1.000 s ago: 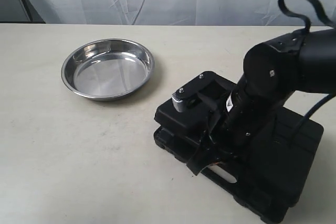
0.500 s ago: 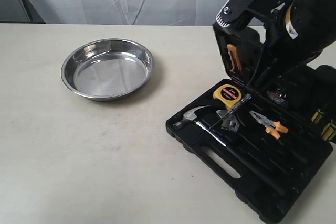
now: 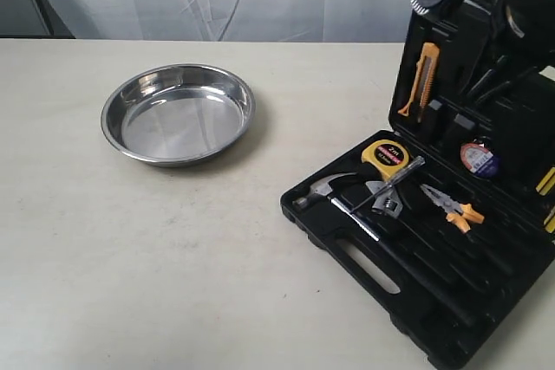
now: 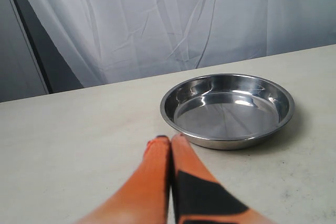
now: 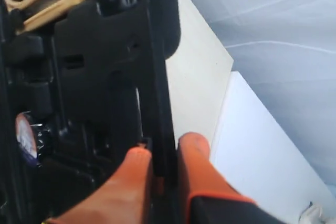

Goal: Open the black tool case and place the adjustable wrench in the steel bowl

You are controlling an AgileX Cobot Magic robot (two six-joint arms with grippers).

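Right jaws clenched on top edge of lid [image 5: 100,51], black tool case [image 3: 434,318] standing open. Adjustable wrench [image 3: 384,203] lies below them in base tray, between claw hammer [image 3: 323,188] and orange-handled pliers [image 3: 451,205]. Shiny head points toward lid; black handle lost against moulded plastic. Left jaws pressed together, empty; steel bowl [image 4: 226,116] just ahead, mirror-smooth on matte tabletop [image 3: 130,257]. We judge right arm nearer wrench.

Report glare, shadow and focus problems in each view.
Exterior view: soft, even light; the shallow round stainless steel bowl casts a faint shadow to its right. Left wrist view: glare spots on the bowl's far wall; the left orange fingers are out of focus. Right wrist view: the right orange fingers are blurred; the black tool case lid between them is underlit.
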